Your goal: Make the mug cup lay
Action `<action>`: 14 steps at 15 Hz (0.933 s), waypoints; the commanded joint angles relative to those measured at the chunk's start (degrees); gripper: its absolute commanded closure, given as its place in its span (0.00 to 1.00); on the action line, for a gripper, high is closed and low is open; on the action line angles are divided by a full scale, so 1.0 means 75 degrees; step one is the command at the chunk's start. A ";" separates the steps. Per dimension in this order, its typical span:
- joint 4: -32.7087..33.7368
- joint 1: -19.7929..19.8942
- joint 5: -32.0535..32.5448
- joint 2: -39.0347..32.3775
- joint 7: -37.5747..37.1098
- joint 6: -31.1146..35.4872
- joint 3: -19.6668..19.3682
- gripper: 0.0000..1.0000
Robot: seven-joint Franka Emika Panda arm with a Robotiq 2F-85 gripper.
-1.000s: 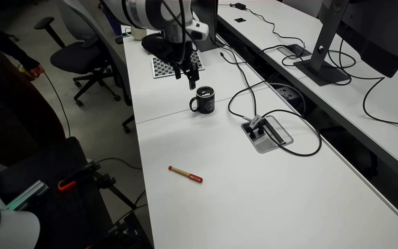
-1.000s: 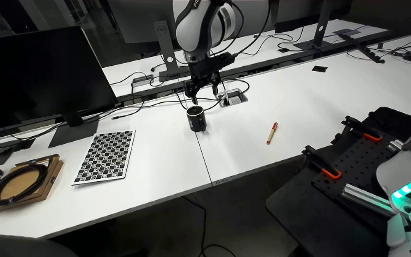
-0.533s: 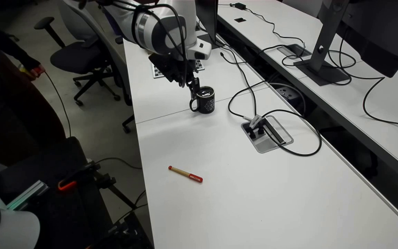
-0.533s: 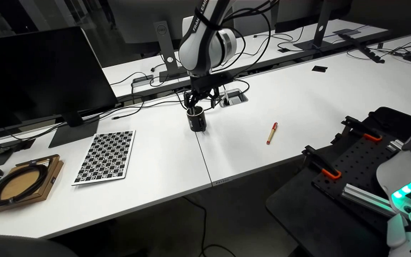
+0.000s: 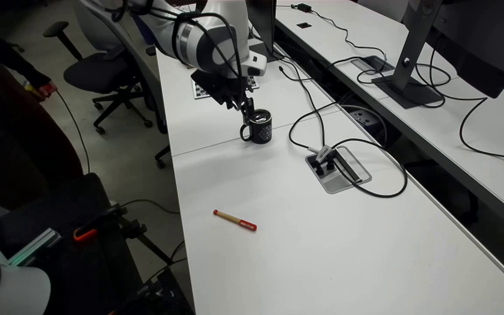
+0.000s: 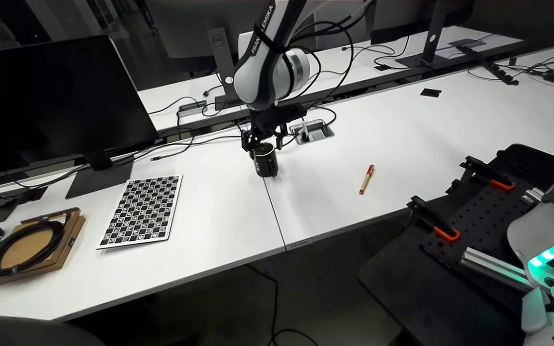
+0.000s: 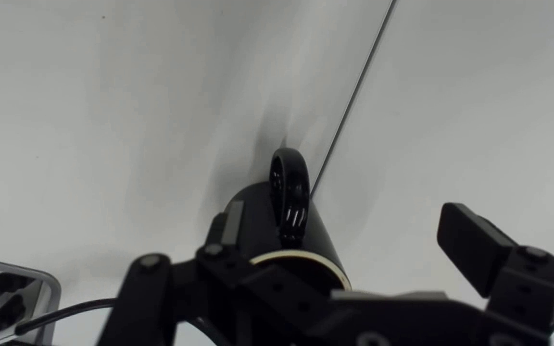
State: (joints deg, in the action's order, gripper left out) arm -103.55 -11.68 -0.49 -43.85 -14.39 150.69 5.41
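The black mug cup (image 5: pixel 262 131) stands upright on the white table, over the seam between two tops. Its loop handle (image 7: pixel 297 197) and pale rim (image 7: pixel 301 254) show in the wrist view, where part of the opening is hidden behind the gripper. My gripper (image 7: pixel 349 234) is open around the mug's upper part. One finger (image 7: pixel 232 223) overlaps the side of the mug; whether it touches, I cannot tell. The opposite finger (image 7: pixel 472 247) is well apart from it. In an exterior view the gripper (image 6: pixel 265 147) sits low at the mug's rim.
A red-and-tan pen (image 5: pixel 234 220) lies toward the table's near part. Behind the mug are a cable box (image 5: pixel 338 170) and loose black cables (image 5: pixel 403 175). A checkered board (image 6: pixel 143 210) and a monitor (image 6: pixel 60 96) stand to the side in an exterior view.
My gripper has come down from above to the height of the mug's rim, then shifted slightly sideways. The jaws have stayed open, and the mug has not moved.
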 commanded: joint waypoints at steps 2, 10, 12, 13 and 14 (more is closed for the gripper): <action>0.0725 -0.0038 0.0105 -0.0471 0.0642 -0.0376 -0.0106 0.00; 0.1361 -0.0085 0.0349 -0.0932 0.0871 -0.0890 -0.0366 0.00; 0.1464 -0.0083 0.0324 -0.1042 0.0838 -0.0950 -0.0349 0.00; 0.1512 -0.0074 0.0307 -0.1091 0.0838 -0.0971 -0.0336 0.00; 0.1545 -0.0069 0.0287 -0.1139 0.0820 -0.0970 -0.0330 0.00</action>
State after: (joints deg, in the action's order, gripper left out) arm -95.28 -11.75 1.46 -50.02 -8.62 144.91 3.32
